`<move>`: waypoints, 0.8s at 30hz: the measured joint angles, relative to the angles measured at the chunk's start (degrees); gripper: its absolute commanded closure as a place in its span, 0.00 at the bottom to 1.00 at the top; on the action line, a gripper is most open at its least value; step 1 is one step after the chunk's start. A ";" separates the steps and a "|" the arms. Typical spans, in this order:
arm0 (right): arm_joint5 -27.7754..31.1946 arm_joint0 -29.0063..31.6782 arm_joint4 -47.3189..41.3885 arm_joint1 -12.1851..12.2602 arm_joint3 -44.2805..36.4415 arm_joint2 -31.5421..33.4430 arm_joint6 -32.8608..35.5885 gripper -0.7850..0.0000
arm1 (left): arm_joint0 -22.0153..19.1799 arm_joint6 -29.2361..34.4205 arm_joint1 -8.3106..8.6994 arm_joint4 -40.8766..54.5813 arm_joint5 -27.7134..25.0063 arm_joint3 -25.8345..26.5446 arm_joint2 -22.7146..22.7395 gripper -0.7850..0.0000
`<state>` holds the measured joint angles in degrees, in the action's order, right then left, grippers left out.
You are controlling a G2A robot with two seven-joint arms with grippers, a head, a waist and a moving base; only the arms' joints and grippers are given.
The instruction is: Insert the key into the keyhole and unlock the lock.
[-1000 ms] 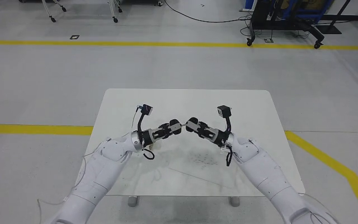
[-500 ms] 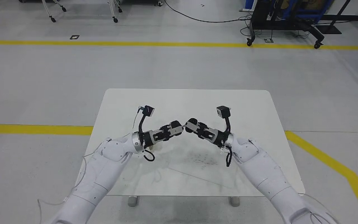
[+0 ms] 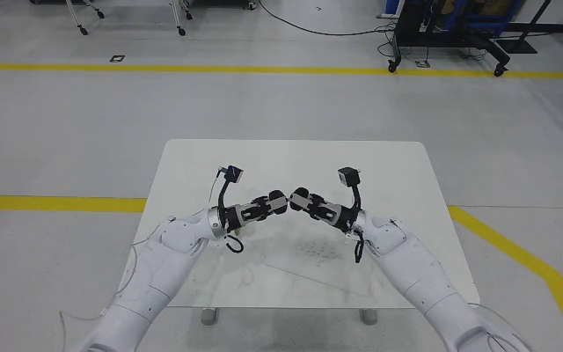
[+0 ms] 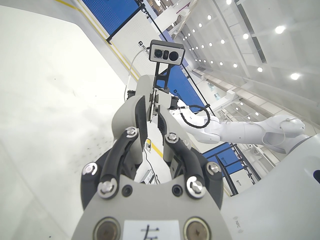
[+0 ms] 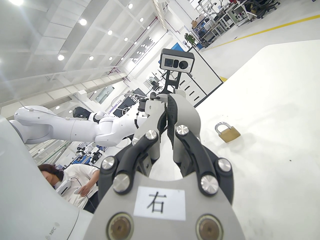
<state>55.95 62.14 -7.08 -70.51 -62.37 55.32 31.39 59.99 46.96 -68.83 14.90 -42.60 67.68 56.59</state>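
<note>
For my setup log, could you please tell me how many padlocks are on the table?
1: a brass padlock lying on the white table under the left pincer; others may be hidden from view.

print log | white rectangular paper sticker (image 4: 151, 231), one black character, on the grey base plate of the left gripper (image 4: 151, 111) | second white paper sticker (image 5: 160, 203), a different single black character, on the grey base plate of the right gripper (image 5: 166, 106) | white logo lettering, repeated, on blue wall panels (image 4: 112, 3) | dark logo lettering on white perforated panel (image 4: 125, 36)
</note>
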 measured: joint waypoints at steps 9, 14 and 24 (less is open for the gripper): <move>-0.12 0.01 -0.38 0.05 -0.08 -0.04 0.44 0.00 | 0.05 -0.46 0.05 -1.59 -0.64 0.10 0.05 1.00; -0.19 0.02 -0.47 0.05 -0.06 -0.03 0.43 0.00 | 0.29 -3.31 0.37 -2.88 -0.47 -0.08 1.86 1.00; -0.73 0.13 0.19 0.09 -0.37 0.06 0.26 0.00 | 0.69 -4.56 0.44 -3.87 0.51 0.58 2.17 1.00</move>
<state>55.22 62.27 -6.90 -70.42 -62.74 55.38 31.66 60.68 42.40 -68.40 11.03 -42.09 68.26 58.75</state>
